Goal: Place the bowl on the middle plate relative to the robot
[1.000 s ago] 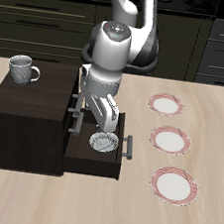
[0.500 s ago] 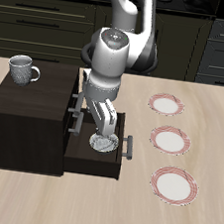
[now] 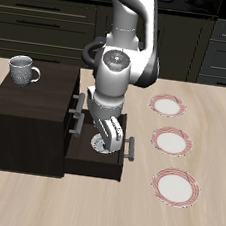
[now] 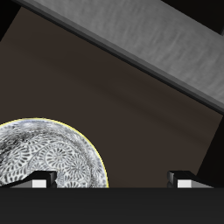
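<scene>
I have the gripper down in the open drawer, jaws wide and empty. The bowl sits on the drawer floor, offset toward one finger, not centred between them.

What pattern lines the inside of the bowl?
The bowl has a dark, lacy floral speckle on white-grey, clearest in the wrist view.

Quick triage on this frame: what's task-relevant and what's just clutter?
Task-relevant:
- bowl, in the open drawer
- middle plate
- end effector, lowered over the bowl; it's open

Clutter:
- far plate
- near plate
- mug on top of the cabinet
</scene>
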